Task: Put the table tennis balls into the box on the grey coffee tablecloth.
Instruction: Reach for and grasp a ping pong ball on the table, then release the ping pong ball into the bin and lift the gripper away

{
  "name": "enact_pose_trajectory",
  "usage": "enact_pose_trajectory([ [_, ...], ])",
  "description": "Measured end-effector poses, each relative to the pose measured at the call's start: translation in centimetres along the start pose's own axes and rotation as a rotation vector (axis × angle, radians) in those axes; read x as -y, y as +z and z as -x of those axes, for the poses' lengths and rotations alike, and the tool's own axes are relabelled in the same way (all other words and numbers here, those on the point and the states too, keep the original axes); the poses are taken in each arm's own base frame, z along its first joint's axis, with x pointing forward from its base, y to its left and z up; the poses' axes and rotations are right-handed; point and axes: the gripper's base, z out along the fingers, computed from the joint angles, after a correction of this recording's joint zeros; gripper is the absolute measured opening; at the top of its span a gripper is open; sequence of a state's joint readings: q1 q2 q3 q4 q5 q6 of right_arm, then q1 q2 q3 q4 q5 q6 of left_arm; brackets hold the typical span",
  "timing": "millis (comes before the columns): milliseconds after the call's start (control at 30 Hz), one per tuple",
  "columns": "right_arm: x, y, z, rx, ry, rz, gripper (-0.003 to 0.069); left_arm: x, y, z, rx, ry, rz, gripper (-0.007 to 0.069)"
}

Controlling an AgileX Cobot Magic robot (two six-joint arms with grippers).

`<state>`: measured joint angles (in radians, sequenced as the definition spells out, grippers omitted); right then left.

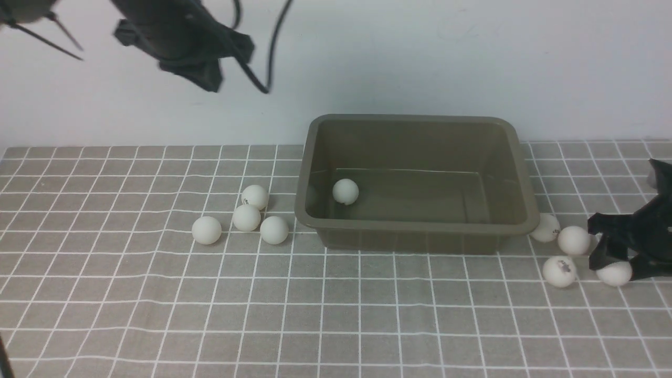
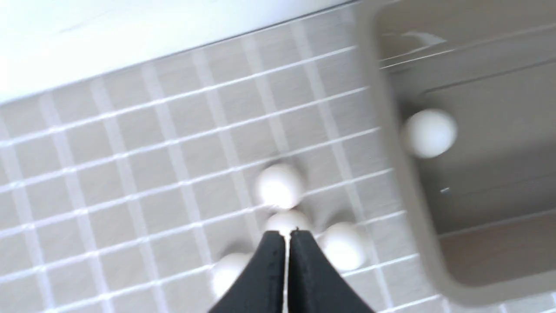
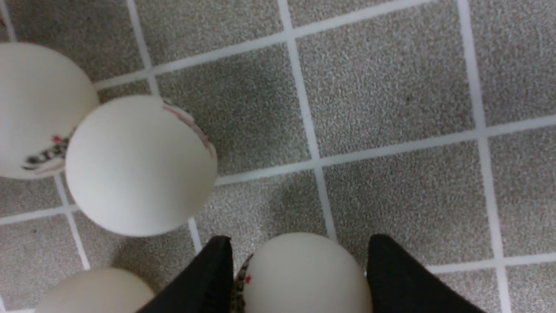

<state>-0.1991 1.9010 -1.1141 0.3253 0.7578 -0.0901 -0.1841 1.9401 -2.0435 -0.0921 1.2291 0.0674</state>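
Table tennis ball (image 3: 304,274) on tablecloth (image 3: 391,87), pinched in right hand (image 3: 299,239).

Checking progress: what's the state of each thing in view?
Box: upright, one table tennis ball inside.
Four balls left of box: loose on tablecloth.
Three balls right of box: loose on tablecloth.
Rightmost ball: on tablecloth, gripped.
Left gripper: shut, empty.
Right gripper: shut on rightmost ball.
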Motion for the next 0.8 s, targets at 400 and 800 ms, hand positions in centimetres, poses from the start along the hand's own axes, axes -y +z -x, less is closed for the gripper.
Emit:
enact_pose_trajectory([
  [400,-3.9,-10.0,-1.4,0.174,-0.074,0.091,0.0360,-5.6,3.5,-5.4,-0.145,-0.149,0.054,-0.0005],
  [800,-17.5,-8.9,1.9,0.182,-0.370,0.280,0.0388,-5.2,11.7,-7.9,-0.295,-0.094,-0.060,0.0111],
])
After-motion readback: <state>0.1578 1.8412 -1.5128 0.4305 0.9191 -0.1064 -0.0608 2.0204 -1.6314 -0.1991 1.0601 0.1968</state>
